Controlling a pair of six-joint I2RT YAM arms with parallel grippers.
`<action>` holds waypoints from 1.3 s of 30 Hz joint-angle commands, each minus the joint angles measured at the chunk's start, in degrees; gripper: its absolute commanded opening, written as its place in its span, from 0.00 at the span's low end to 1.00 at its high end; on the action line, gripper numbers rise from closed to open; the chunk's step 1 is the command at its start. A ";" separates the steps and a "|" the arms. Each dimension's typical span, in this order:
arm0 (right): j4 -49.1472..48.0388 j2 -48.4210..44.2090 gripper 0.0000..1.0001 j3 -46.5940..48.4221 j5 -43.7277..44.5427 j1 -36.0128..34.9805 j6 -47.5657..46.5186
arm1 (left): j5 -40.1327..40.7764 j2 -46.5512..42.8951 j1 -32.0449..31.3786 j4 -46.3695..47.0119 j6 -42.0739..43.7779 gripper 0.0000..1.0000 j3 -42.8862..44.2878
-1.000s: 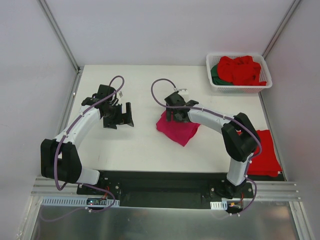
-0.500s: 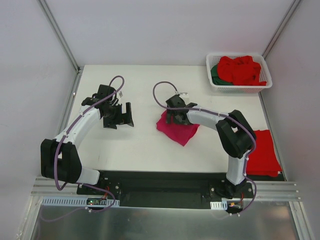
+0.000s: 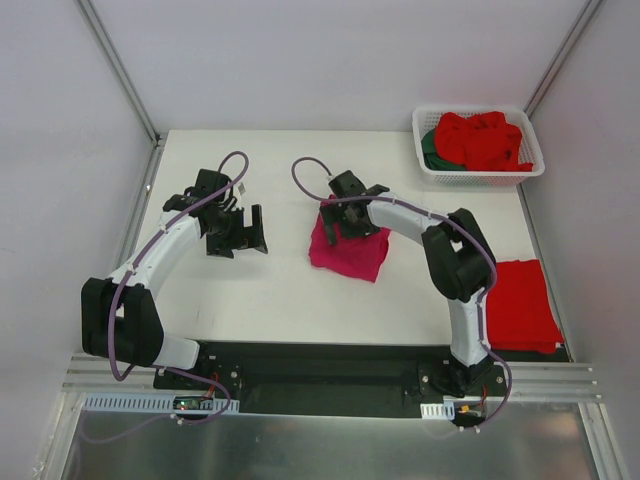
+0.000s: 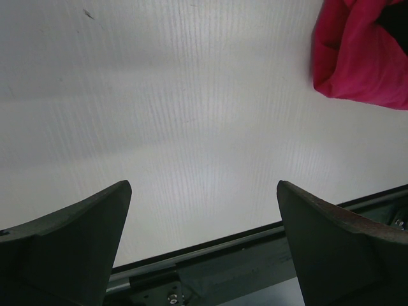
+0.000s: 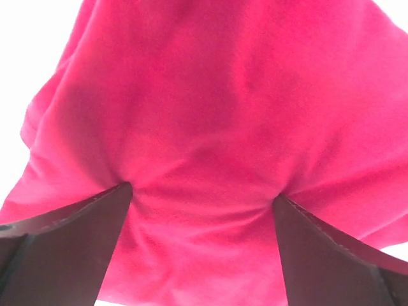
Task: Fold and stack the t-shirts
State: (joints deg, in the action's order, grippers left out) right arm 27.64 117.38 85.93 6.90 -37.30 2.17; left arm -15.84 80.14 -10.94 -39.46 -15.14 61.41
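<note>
Both arms: jaws wide, nothing held
Right gripper (image 5: 203, 191): fingers pressed down into pink shirt (image 3: 352, 256), cloth puckered between them, likely to pinch a fold or drag it
Left gripper (image 3: 243, 232): hovers over bare table, pink shirt well off to its right, probably waiting its turn
Red shirt (image 3: 525, 305): folded flat, far right of right gripper, seemingly the stack's start
Basket (image 3: 478, 178): beyond right gripper, holds red heap (image 3: 485, 140) over green shirt (image 3: 430, 148), unfolded
Table (image 3: 280, 290): white, matt
Walls (image 3: 330, 60): pale, close on three sides
</note>
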 commanded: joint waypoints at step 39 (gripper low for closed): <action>16.84 5.59 0.96 8.03 -5.40 -8.49 -2.44 | 2.74 -2.71 -0.49 -0.70 -2.18 0.99 0.64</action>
State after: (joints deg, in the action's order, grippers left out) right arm 43.33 122.54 95.42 1.74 -45.39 -5.26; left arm -14.26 79.00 -10.94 -39.46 -16.36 61.41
